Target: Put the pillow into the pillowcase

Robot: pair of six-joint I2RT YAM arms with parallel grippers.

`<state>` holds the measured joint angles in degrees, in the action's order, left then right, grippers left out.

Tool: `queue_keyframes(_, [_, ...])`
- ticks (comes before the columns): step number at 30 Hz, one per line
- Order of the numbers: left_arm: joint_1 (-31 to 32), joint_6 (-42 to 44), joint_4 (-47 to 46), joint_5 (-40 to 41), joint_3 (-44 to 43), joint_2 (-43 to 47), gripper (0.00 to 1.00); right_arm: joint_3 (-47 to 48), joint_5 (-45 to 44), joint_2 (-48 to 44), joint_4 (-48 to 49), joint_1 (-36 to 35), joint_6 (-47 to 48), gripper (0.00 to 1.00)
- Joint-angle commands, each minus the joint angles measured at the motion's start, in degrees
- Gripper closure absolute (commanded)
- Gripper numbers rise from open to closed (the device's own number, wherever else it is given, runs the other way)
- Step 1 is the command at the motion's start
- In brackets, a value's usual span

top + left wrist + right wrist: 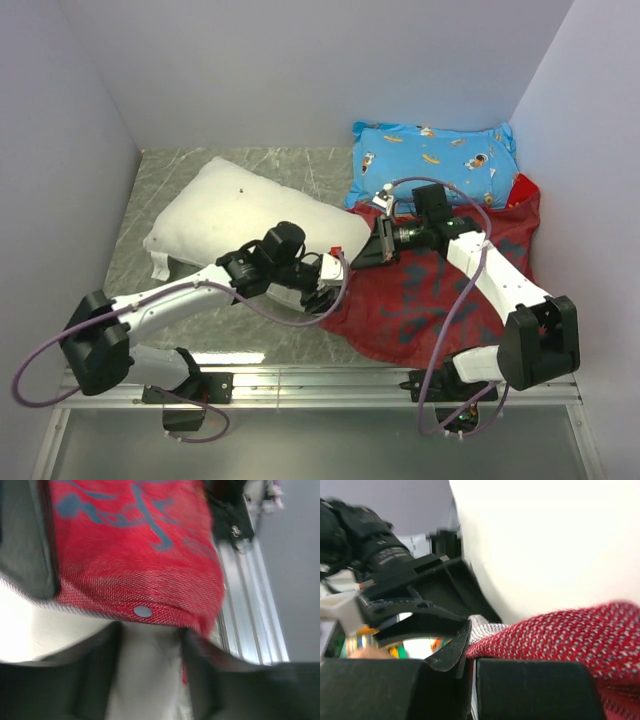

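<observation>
Pillow (230,210) lies diagonally at left-centre of the table (150,170), outside the pillowcase (440,300), which you see spread to its right, dull red face up, with its far edge against the blue cartoon-print pillow (435,160) at the back wall. Your right gripper (360,254) is pressed together on the pillowcase's left hem, just beside the pillow's far-right corner. Your left gripper (322,296) is raised at that same hem, fingers apart with white fabric showing between them (contact unclear) and a small round grey snap stud (143,611) on the red hem just ahead.
</observation>
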<state>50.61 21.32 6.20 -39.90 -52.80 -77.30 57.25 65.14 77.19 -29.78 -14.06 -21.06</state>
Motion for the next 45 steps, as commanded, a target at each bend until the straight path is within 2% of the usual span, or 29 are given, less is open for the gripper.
queue_keyframes(1, [1.1, 4.1, 13.5, -3.0, -1.3, 4.4, 0.37, -0.8, -3.0, -2.9, 0.4, -3.3, 2.0, 1.0])
queue_keyframes(3, [-2.2, 5.3, 16.2, -0.6, -2.5, 8.8, 0.25, -1.4, -5.9, -3.7, -2.5, -4.5, 7.6, 1.0])
queue_keyframes(5, [-7.0, 5.8, 18.8, -2.3, -4.3, 11.5, 0.17, -1.4, -8.2, -4.7, -6.5, -4.7, 12.1, 0.92])
queue_keyframes(6, [-11.6, 5.4, 19.5, -2.6, -5.6, 12.9, 0.15, -0.2, -9.8, -4.9, -7.9, -4.7, 13.5, 0.7])
queue_keyframes(8, [-15.7, 5.6, 23.3, -3.4, -11.1, 12.6, 0.14, 2.7, -12.0, -5.4, -13.8, -4.1, 18.8, 0.5])
queue_keyframes(9, [-18.7, 6.1, 24.6, -3.3, -13.3, 11.0, 0.14, 7.0, -12.7, -5.3, -15.8, -3.3, 20.5, 0.39])
queue_keyframes(12, [-23.6, 3.2, 21.9, -2.2, -19.6, 6.3, 0.12, 20.0, -16.2, -3.3, -22.7, 0.0, 25.4, 0.28])
queue_keyframes(15, [-24.5, 2.9, 17.5, 1.3, -24.4, -0.4, 0.1, 32.2, -20.5, 2.1, -22.3, 3.9, 22.9, 0.2])
queue_keyframes(18, [-24.7, 5.3, 16.7, 3.4, -29.9, -8.5, 0.08, 40.4, -27.2, 10.8, -17.6, 6.2, 18.5, 0.19])
queue_keyframes(20, [-25.0, 7.0, 18.4, 3.2, -35.3, -12.5, 0.07, 46.3, -30.5, 20.9, -21.0, 6.1, 20.5, 0.19])
queue_keyframes(21, [-25.6, 8.9, 19.4, 3.1, -36.8, -15.6, 0.07, 53.9, -31.0, 24.8, -23.5, 6.1, 22.2, 0.19])
queue_keyframes(22, [-25.6, 9.5, 19.2, 3.2, -38.6, -16.7, 0.07, 57.2, -31.0, 31.6, -27.5, 6.1, 24.3, 0.19])
queue_keyframes(26, [-26.1, 11.7, 19.5, 2.7, -42.2, -21.2, 0.04, 68.8, -28.8, 42.1, -33.2, 6.0, 29.8, 0.19])
queue_keyframes(29, [-26.2, 12.7, 21.2, 2.0, -44.7, -23.8, 0.04, 69.3, -26.1, 45.1, -34.8, 5.5, 33.4, 0.19])
queue_keyframes(37, [-26.1, 16.6, 24.6, 0.4, -45.2, -27.9, 0.02, 57.7, -19.7, 41.7, -34.6, 4.5, 40.6, 0.19])
queue_keyframes(41, [-26.1, 18.2, 25.0, -0.9, -43.4, -27.8, 0.01, 53.9, -17.4, 40.4, -33.8, 4.3, 41.5, 0.19])
queue_keyframes(45, [-26.1, 18.4, 24.9, -1.9, -41.6, -27.6, 0.01, 54.5, -17.2, 40.2, -33.3, 5.2, 40.9, 0.2])
